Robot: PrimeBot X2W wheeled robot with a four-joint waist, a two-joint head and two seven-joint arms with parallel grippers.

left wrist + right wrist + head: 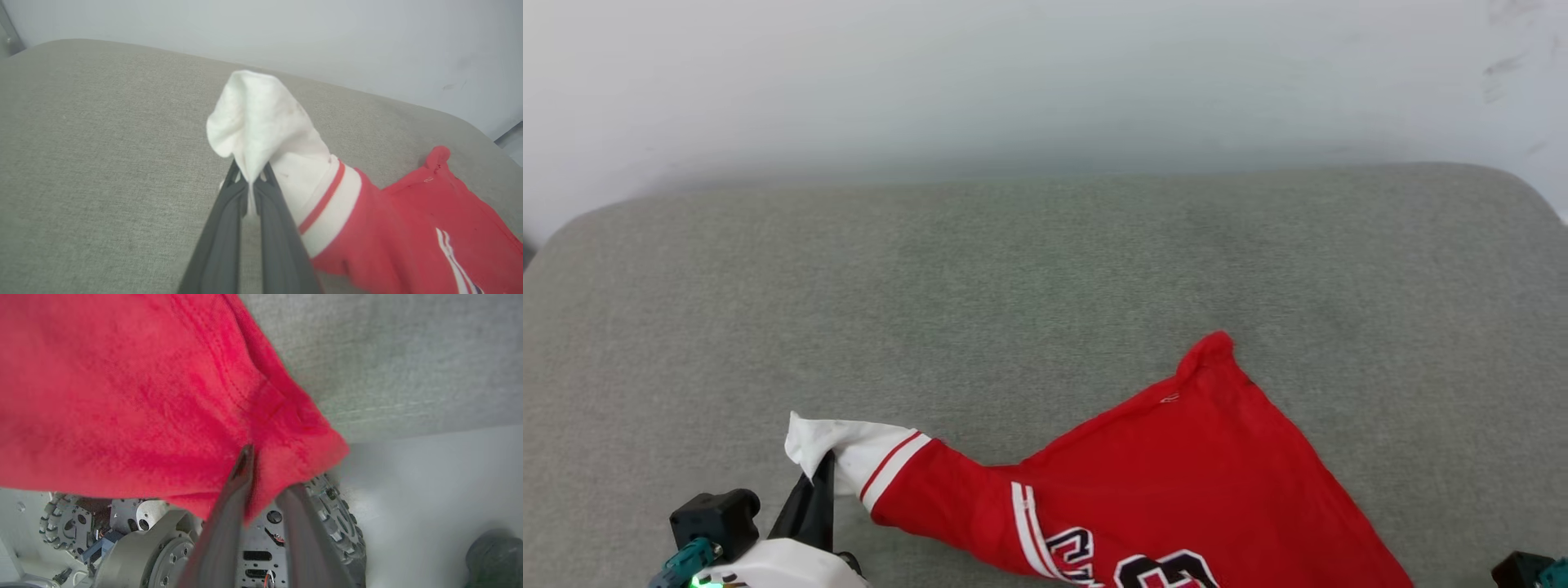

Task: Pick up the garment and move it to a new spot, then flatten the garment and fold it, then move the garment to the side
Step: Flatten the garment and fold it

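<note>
Two sets of fingers on the garment (1201, 474), spilling over the grey table (1013, 286) near edge: left fingers (222, 232) pinch its white sleeve tip, right fingers (226, 526) slightly parted around the red hem.

surface: grey fabric cushion (1045, 269) | on it: red garment (1192, 457)

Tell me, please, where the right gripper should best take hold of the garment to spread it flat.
Probably the red hem corner hanging past the grey cushion's near edge, approached from below that edge. The stitched hems meet there in a free point, and it lies opposite the white sleeve that the left gripper pinches shut.
</note>
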